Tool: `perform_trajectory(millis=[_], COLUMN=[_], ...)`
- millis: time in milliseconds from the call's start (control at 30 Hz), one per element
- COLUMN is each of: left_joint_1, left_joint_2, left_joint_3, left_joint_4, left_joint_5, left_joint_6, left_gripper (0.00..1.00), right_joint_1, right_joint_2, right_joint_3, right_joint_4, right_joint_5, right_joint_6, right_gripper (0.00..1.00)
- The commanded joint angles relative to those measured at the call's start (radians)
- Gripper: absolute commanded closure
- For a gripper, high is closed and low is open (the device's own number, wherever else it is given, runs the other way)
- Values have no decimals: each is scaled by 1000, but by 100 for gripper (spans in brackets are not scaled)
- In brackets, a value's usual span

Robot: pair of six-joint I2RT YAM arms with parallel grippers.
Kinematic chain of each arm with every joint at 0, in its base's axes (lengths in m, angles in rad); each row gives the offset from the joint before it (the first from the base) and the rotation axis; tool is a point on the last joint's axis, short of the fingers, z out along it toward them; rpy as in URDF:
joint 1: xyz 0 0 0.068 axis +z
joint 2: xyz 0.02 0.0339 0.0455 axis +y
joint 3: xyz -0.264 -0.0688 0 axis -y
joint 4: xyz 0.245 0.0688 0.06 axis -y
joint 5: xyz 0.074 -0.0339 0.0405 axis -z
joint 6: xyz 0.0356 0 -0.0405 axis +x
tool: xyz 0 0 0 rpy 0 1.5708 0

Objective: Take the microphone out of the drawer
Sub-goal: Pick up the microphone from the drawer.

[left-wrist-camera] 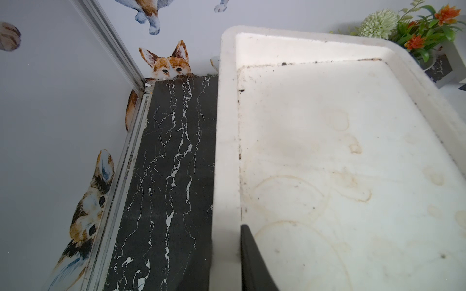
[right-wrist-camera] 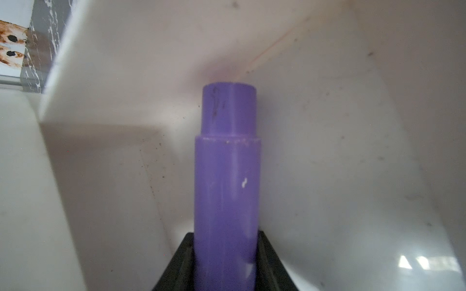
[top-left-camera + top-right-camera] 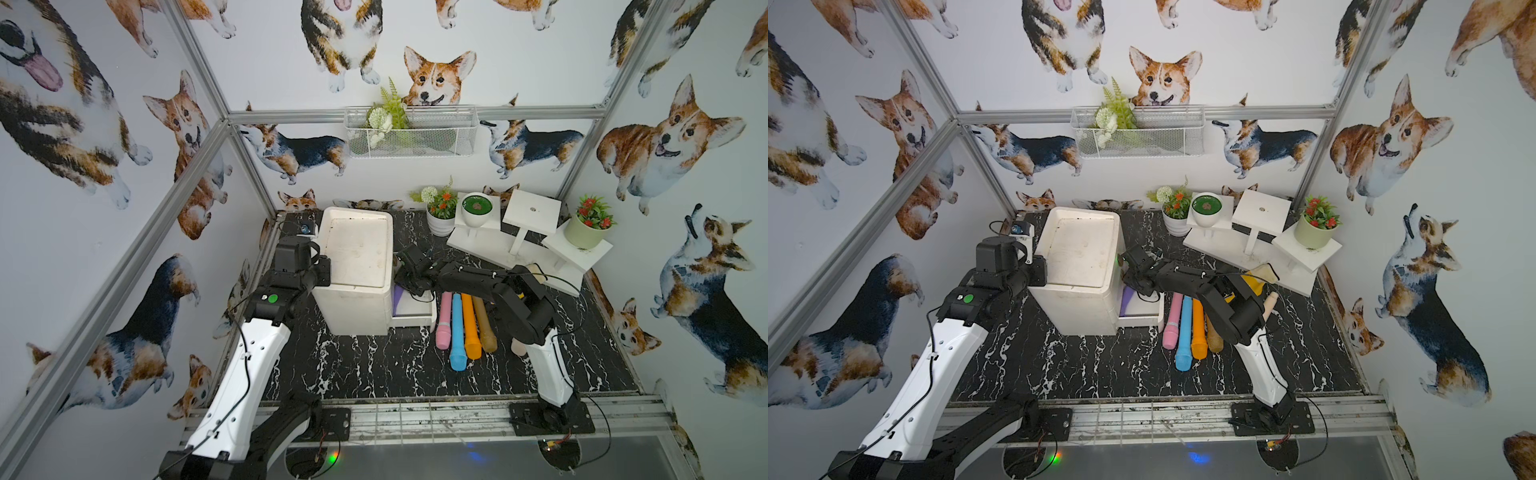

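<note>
A purple microphone lies in the open white drawer that sticks out of the white cabinet toward the right. In both top views only a purple strip of the microphone shows under my right gripper. In the right wrist view the right gripper has its two black fingers pressed against both sides of the purple shaft, shut on it inside the drawer. My left gripper is shut on the cabinet's raised top rim, at its left front corner.
Pink, blue, orange and brown microphones lie side by side on the black marble table just right of the drawer. A white tiered stand with plant pots fills the back right. Walls close in on both sides.
</note>
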Motion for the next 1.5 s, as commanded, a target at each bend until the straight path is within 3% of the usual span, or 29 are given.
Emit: perform_trajectory(millis=[0, 400, 1000, 1467], left_joint_1=[-2, -3, -2, -2], left_joint_2=[-3, -9, -11, -17], left_joint_3=[-5, -7, -2, 3], left_joint_4=[22, 18, 4, -15], left_joint_5=[54, 47, 35, 27], left_joint_6=[42, 46, 54, 55], left_gripper=[100, 100, 100, 100], right_joint_1=[14, 14, 14, -8], right_joint_2=[3, -73, -232, -492], right_joint_3=[-9, -1, 34, -99], right_joint_4=[-39, -79, -234, -278], right_joint_5=[-26, 43, 197, 295], right_joint_6=[-6, -104, -351, -476], right_gripper=[69, 80, 81, 82])
